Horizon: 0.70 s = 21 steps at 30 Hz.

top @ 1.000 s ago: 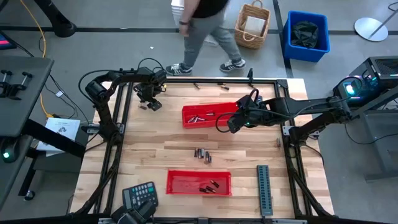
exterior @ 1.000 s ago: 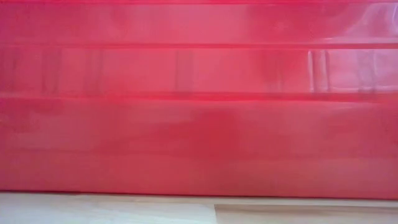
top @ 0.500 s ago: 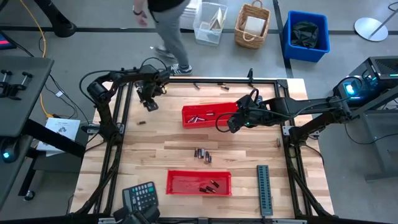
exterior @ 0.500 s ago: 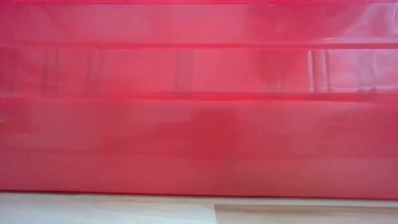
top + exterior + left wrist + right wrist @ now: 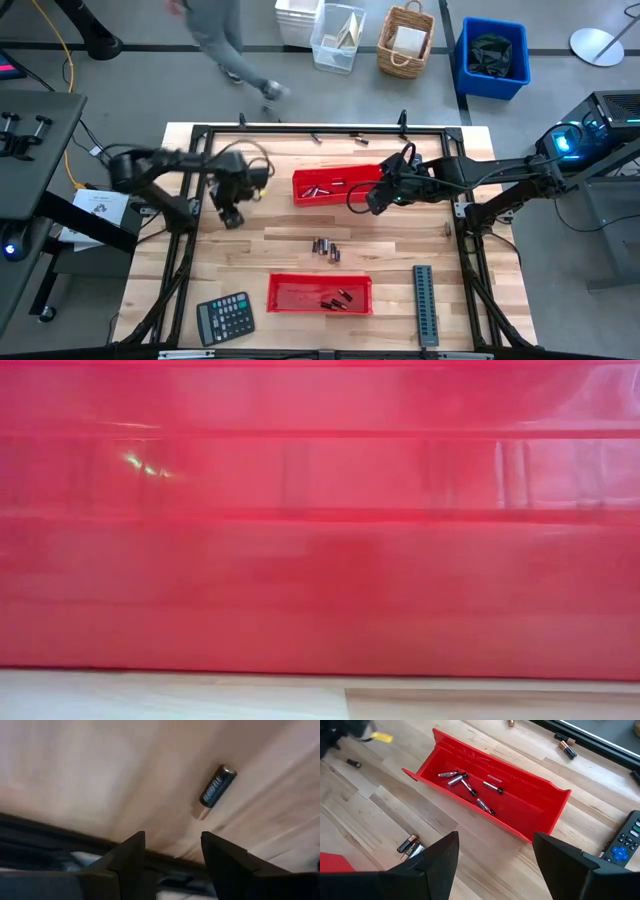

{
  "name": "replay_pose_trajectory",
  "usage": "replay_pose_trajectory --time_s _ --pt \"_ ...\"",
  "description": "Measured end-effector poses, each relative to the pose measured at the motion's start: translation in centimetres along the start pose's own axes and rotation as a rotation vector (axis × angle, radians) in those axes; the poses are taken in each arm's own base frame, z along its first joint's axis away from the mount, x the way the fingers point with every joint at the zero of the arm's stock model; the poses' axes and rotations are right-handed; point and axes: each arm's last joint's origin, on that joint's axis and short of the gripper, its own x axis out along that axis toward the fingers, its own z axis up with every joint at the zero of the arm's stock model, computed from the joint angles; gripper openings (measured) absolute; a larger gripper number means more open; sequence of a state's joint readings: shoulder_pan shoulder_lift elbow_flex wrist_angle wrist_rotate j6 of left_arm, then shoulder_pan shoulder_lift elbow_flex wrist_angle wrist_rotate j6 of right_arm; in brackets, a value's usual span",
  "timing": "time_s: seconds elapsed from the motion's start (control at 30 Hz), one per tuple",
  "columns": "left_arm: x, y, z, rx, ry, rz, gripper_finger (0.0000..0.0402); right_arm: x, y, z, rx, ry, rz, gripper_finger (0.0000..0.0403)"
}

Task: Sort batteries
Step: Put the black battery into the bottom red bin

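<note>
Two red trays hold batteries: the far tray (image 5: 335, 186), with several silvery ones (image 5: 467, 782), and the near tray (image 5: 320, 293). A few loose batteries (image 5: 325, 247) lie on the wood between the trays, and more (image 5: 358, 140) lie near the far edge. My left gripper (image 5: 231, 212) is over the table's left part, open and pointing steeply down, nothing between its fingers (image 5: 172, 855). One dark battery (image 5: 216, 787) lies flat on the wood just ahead of it. My right gripper (image 5: 362, 200) hangs open above the far tray's right end (image 5: 495, 865).
A calculator (image 5: 225, 318) lies at the near left and a grey ridged strip (image 5: 425, 305) at the near right. A black remote with a blue button (image 5: 625, 845) lies by the far tray. The near tray's red wall (image 5: 320, 520) fills the low view. A black frame (image 5: 300, 130) borders the table.
My left gripper has swung from the table's far left corner toward the near edge, most of the way in the last half second, and has rolled somewhat. Beyond the table, a person has walked off to the left.
</note>
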<state>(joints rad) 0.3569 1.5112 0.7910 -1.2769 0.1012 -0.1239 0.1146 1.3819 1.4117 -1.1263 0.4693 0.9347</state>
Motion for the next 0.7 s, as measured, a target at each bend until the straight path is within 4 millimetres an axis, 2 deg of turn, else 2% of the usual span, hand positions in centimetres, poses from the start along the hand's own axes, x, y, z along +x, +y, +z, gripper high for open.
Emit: replay_pose_trajectory --time_s 0.2,0.47,0.6,0.7 --pt "1.0 -4.0 -3.1 -0.033 -0.12 0.002 0.0186 0.0 0.0 0.0 -0.047 0.01 0.007 0.025" --pt "1.5 -9.8 -5.3 0.149 -0.262 -0.076 0.0186 0.1 -0.1 0.0 -0.064 0.05 0.033 0.025" --pt "2.6 -11.5 -6.4 0.227 -0.316 -0.03 0.0186 0.1 -0.1 0.0 -0.013 0.056 0.033 0.025" --pt "4.4 -11.7 -6.8 0.209 -0.342 -0.028 0.0186 0.1 -0.1 0.0 0.067 0.058 0.031 0.025"
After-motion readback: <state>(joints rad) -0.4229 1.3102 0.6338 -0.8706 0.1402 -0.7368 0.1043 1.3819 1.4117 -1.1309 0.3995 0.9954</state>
